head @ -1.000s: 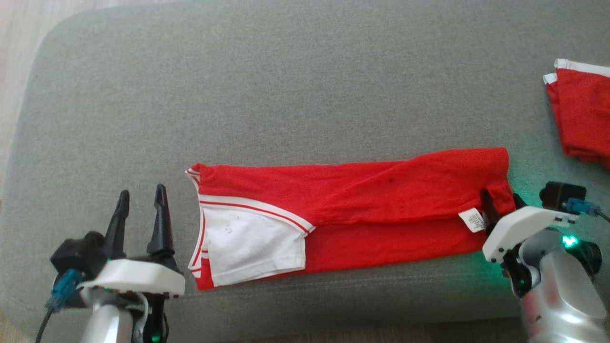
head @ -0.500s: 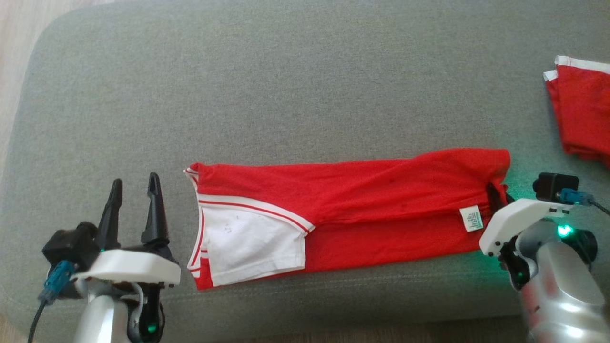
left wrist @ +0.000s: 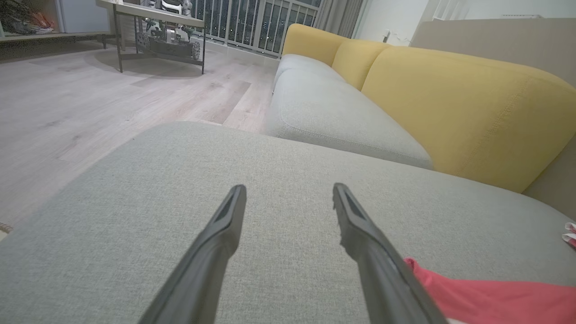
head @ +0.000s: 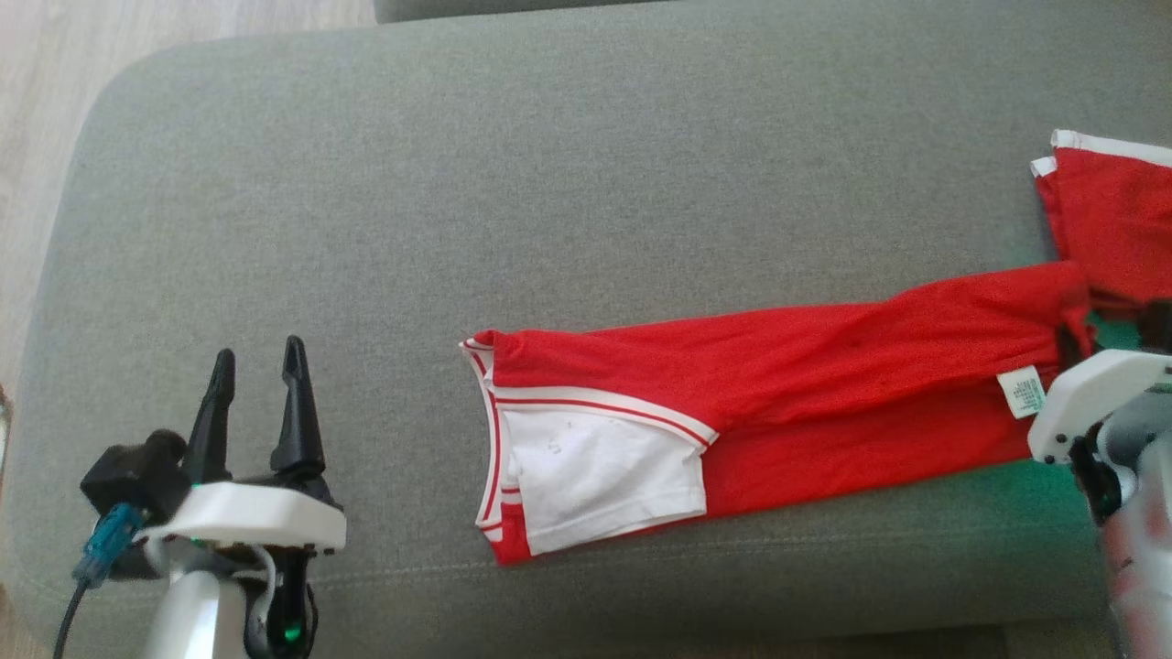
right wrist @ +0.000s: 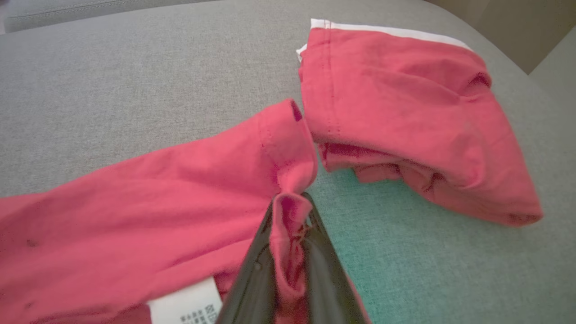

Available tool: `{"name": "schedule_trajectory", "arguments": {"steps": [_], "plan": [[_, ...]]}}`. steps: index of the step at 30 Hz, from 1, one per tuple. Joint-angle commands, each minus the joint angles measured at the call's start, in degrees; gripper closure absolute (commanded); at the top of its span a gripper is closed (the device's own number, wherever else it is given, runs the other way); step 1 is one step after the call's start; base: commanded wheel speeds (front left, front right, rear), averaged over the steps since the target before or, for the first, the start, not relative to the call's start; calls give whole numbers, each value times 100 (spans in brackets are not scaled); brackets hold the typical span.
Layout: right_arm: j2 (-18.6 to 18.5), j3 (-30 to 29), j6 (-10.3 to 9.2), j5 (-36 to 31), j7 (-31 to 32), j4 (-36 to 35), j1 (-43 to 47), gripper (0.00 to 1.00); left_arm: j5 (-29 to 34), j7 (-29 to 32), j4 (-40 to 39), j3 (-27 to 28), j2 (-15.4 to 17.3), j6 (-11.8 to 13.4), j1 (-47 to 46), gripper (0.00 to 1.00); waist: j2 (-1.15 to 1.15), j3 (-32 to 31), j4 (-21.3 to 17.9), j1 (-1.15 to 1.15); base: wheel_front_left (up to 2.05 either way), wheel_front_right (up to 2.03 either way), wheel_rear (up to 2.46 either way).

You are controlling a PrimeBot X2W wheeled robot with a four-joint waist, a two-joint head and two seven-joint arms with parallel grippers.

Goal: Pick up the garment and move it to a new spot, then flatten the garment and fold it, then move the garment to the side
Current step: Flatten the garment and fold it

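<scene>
The garment [head: 778, 384] is red with a white sleeve and red-white trim, folded into a long band across the grey cushion [head: 549, 183]. My right gripper [head: 1071, 340] is shut on its right end, next to the white label [head: 1024, 392]. The right wrist view shows red cloth [right wrist: 157, 189] bunched between the closed fingers of that gripper [right wrist: 290, 211]. My left gripper [head: 256, 361] stands open at the lower left, well left of the garment's neck end and holding nothing. In the left wrist view its fingers [left wrist: 229, 225] hover over bare cushion, with a red edge of the garment [left wrist: 486, 297] at the lower right.
A second folded red garment [head: 1117, 220] lies at the cushion's right edge, almost touching the held end [right wrist: 405, 103]. Wooden floor [head: 37, 91] lies beyond the cushion's left side. A yellow sofa back [left wrist: 450, 99] stands behind. The cushion's front edge runs just below the garment.
My right gripper closed on the garment's right end and pulled it to the right, toward the second folded garment. The head view shifted slightly. The left gripper stays open in place.
</scene>
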Motion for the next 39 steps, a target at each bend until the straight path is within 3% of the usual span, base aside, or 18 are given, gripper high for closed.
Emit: {"name": "schedule_trajectory", "arguments": {"steps": [1,12,21,26,32,39], "plan": [[-36,112,-3,-55,25,-170,-203,100,-57,-69,-195,183,38,52,-107,0,0,-34,-4,0,0,0,0],[391,996,-3,599,696,-794,-20,100,-246,-69,-180,92,38,200,177,0,0,-510,-144,0,0,0,0],[806,1812,-3,1889,1896,-2288,458,100,-374,-69,-226,-42,38,326,401,0,0,-867,-204,0,0,0,0],[913,1969,-3,2467,2415,-2998,703,100,-410,-69,-255,-80,38,360,449,0,0,-909,-174,0,0,0,0],[932,2371,-3,4034,2648,-3456,980,100,-420,-69,-230,-103,38,358,478,0,0,-884,-24,0,0,0,0],[933,3326,-3,5690,2207,-3042,1041,100,-433,-69,-159,-136,38,338,461,0,0,-794,224,0,0,0,0]]}}
